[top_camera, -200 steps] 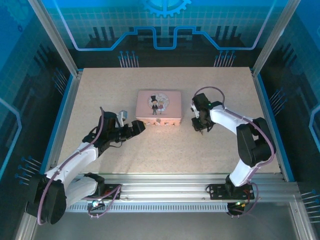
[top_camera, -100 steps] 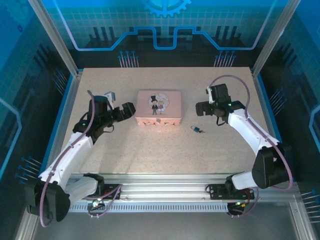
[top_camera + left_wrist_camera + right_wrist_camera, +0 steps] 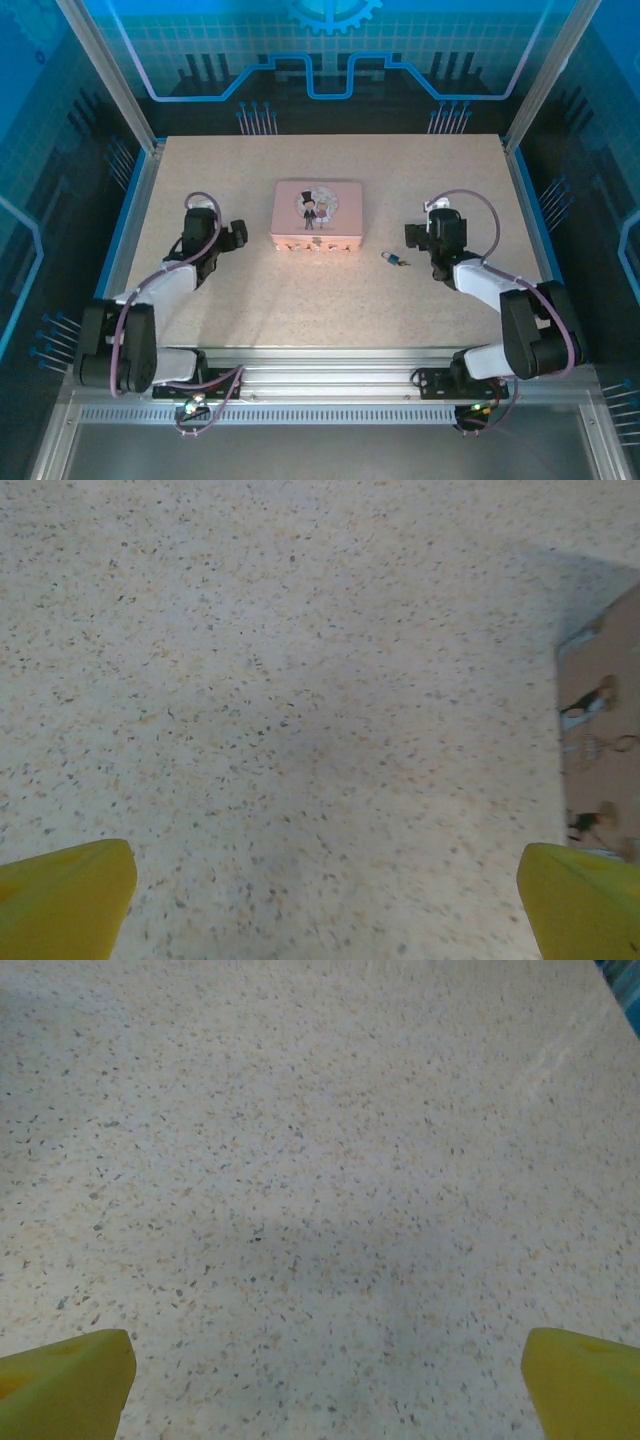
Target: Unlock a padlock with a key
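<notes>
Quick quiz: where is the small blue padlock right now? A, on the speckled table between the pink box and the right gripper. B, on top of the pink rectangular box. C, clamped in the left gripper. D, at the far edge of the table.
A: the small blue padlock lies on the speckled table, just right of the pink rectangular box and apart from the right gripper.

The pink box [image 3: 318, 216] sits mid-way across the worktop [image 3: 300, 300]; the padlock [image 3: 394, 260] lies off its near-right corner; the left gripper [image 3: 232, 236] and right gripper [image 3: 418, 237] flank both, touching neither.
</notes>
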Action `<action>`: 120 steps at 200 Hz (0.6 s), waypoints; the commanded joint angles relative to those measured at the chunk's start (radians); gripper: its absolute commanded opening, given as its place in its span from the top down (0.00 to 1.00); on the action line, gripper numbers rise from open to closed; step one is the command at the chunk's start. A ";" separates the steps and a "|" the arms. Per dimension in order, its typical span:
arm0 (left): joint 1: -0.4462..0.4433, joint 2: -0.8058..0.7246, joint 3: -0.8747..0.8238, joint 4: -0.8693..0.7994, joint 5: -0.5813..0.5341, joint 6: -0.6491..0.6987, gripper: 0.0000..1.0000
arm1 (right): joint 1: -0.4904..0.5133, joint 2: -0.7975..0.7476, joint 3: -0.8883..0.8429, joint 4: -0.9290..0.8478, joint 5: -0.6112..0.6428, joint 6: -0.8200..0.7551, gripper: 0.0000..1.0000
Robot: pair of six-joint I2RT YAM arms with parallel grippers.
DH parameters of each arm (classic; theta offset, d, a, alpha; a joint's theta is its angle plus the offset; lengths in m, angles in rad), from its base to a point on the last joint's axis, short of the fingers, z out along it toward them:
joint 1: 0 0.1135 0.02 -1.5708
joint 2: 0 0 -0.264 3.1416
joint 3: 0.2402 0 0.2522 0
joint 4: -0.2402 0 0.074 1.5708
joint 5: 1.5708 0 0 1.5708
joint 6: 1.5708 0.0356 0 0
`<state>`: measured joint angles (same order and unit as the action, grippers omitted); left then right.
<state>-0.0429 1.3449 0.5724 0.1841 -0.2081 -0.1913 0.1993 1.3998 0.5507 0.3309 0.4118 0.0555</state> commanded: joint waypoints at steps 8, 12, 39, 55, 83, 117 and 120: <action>0.012 0.048 -0.079 0.309 0.000 0.045 0.01 | -0.020 0.032 -0.104 0.370 -0.052 -0.092 0.00; 0.011 0.047 -0.086 0.327 0.010 0.052 0.01 | -0.019 0.042 -0.118 0.401 -0.076 -0.103 0.00; 0.011 0.047 -0.116 0.418 0.023 0.137 0.01 | -0.091 0.080 -0.165 0.497 -0.263 -0.086 0.00; 0.015 0.075 -0.186 0.617 0.033 0.175 0.01 | -0.120 0.100 -0.116 0.411 -0.306 -0.068 0.00; 0.012 0.169 -0.197 0.688 -0.044 0.146 0.01 | -0.128 0.104 -0.120 0.424 -0.298 -0.056 0.00; -0.019 0.216 -0.210 0.793 -0.099 0.189 0.01 | -0.105 0.107 -0.134 0.458 -0.209 -0.046 0.00; -0.020 0.213 -0.209 0.784 -0.099 0.187 0.01 | -0.109 0.105 -0.132 0.452 -0.217 -0.045 0.00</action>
<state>-0.0479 1.5589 0.3462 0.8764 -0.2539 -0.0402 0.0864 1.5005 0.4076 0.7399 0.1761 -0.0048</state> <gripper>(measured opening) 0.990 0.997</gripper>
